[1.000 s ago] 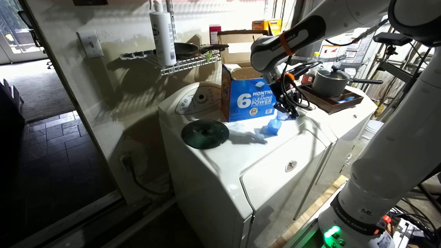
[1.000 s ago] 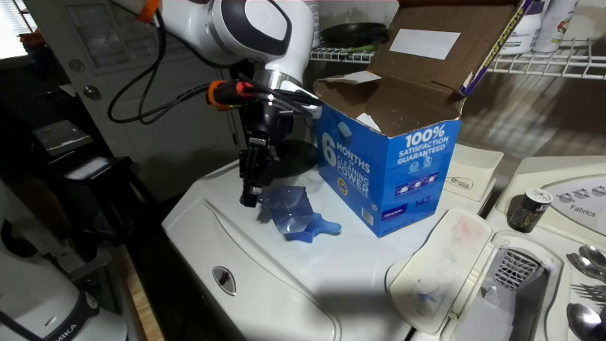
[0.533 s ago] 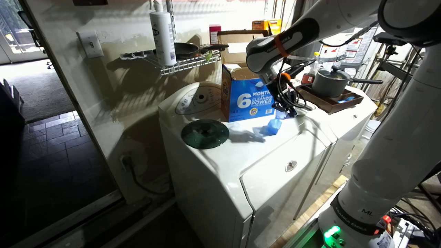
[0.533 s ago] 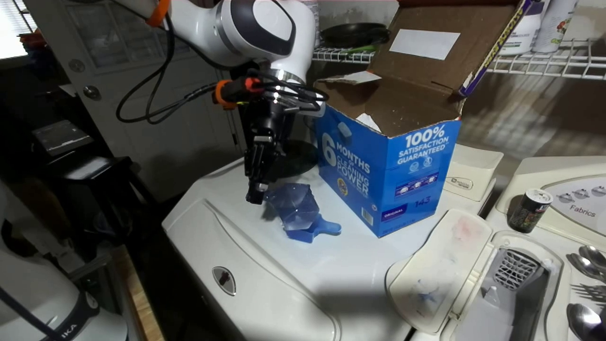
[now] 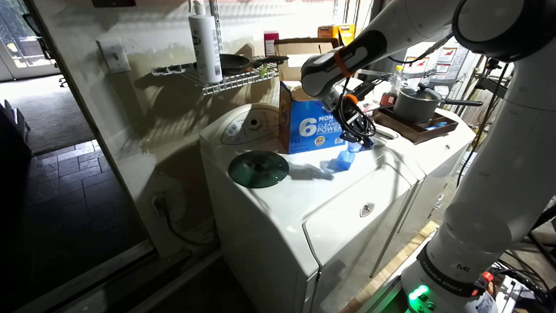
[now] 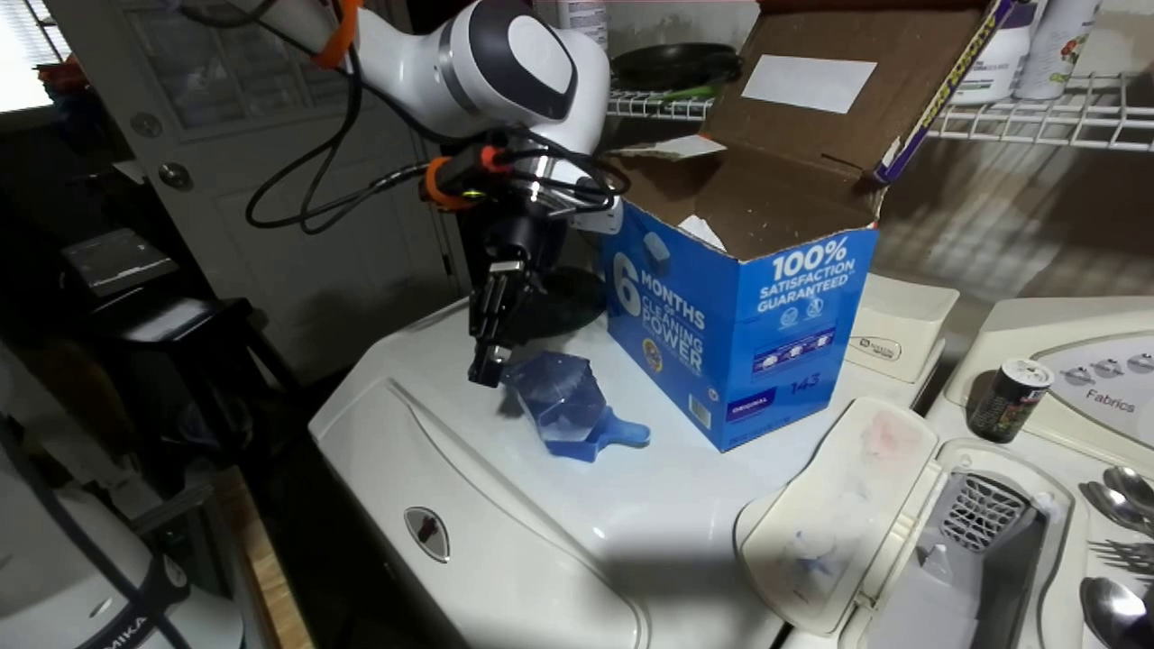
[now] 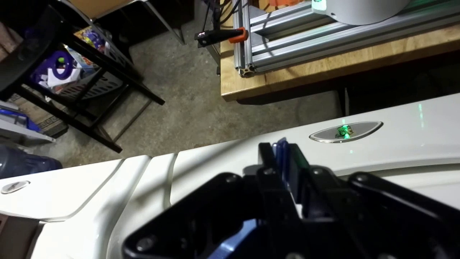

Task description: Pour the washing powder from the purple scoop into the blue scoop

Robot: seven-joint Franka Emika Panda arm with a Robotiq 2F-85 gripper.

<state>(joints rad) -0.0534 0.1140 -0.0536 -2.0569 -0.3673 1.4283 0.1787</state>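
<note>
Gripper: fingers clamped on the purple scoop. Purple scoop: held tilted just over the blue scoop; whether the two are touching cannot be told. Blue scoop: set on the white machine, near the open box. Dark disc: laid on the same machine. Pot: stood, lidded, in a brown tray. Pan: set on the wire shelf.

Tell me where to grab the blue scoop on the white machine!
Grip the blue scoop by its narrow handle, probably from above at the free end: in an exterior view it sticks out sideways, uncovered, while the tilted purple scoop partly hides the rest.
</note>
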